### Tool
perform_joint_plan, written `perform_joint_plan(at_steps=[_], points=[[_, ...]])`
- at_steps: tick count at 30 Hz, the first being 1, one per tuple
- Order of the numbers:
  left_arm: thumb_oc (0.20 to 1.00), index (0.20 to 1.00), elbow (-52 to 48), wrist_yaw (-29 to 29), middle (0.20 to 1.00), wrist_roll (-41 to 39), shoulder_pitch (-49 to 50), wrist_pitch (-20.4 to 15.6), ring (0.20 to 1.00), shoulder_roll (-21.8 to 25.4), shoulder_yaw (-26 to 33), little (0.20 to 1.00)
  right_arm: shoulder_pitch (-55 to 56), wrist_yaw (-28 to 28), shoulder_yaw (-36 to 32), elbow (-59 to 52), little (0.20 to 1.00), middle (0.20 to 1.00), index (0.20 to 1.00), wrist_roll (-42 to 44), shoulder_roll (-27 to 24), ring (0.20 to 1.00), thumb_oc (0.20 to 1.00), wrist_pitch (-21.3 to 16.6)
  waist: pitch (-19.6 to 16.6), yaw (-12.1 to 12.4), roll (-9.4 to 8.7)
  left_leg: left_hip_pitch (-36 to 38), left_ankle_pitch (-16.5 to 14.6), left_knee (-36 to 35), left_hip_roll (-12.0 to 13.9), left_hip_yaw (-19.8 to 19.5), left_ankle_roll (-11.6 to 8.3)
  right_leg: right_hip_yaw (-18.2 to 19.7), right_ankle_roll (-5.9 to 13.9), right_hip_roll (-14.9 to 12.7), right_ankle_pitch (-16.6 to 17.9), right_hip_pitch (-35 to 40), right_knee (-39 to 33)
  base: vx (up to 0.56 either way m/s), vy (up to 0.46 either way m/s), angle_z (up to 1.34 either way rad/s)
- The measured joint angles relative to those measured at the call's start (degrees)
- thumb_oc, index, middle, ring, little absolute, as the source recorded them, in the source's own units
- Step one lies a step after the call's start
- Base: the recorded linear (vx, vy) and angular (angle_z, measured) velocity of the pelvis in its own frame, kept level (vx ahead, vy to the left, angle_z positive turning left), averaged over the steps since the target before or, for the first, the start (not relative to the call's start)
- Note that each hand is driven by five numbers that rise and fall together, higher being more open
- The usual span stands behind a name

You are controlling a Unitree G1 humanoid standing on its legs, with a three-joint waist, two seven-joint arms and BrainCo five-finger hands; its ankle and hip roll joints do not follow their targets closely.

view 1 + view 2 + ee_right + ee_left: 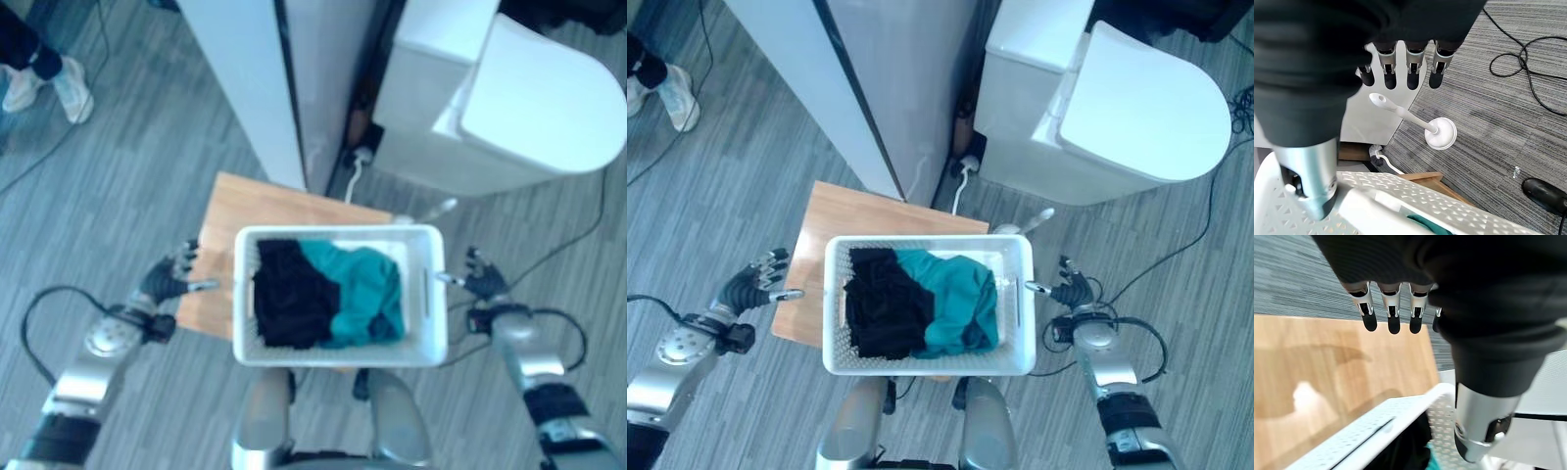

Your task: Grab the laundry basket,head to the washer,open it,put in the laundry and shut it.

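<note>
Basket [929, 367] of laundry [921, 299] rests on the stool [838, 230].
My left hand [752, 282] and right hand [1073, 291] flank the basket, fingers straight, grasping nothing.

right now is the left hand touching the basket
Apart. The left eye view shows a strip of wooden table between the left hand and the basket; its fingers are straight.

Brightly, evenly lit from overhead; soft hand shadows across the desk [1312, 382]; mild glare there; near cover blurred.
</note>
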Motion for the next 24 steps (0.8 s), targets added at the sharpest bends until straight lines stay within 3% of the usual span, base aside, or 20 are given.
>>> perform_joint_plan(at_steps=[8,13,24], points=[[1.0,1.0,-2.0,-2.6,1.0,8.3,-1.6,2.8,1.0,0.0,1.9,1.0,0.3,0.1,-0.2,-3.3,1.0,1.0,1.0,-5.9,2.9,1.0,1.0,2.5,0.4,0.0,-0.71,-1.3,0.0,0.6,0.0,-0.4,-0.07,-0.2,-0.14,0.0,0.1,-0.8,0.0,-0.05,-0.011,0.02],[1.0,1.0,-2.0,-2.6,1.0,15.2,-5.9,4.7,1.0,-4.8,2.2,1.0,-0.5,0.6,-0.9,-3.8,1.0,1.0,1.0,-8.2,3.9,1.0,1.0,3.4,0.3,0.0,-1.08,-4.5,-0.3,3.0,0.0,-1.2,-0.31,-0.8,-0.72,0.0,0.6,-2.4,0.0,-0.06,0.001,0.07],[1.0,1.0,1.6,-1.7,1.0,18.9,-9.8,7.2,1.0,-8.5,-2.0,1.0,-4.1,-1.4,-0.5,-3.2,1.0,1.0,1.0,-10.3,5.1,1.0,1.0,4.0,0.4,-0.4,-1.42,-9.6,-0.5,6.8,0.0,-2.2,-0.54,-1.4,-1.03,0.1,1.7,-5.3,0.1,-0.04,-0.007,0.03]])
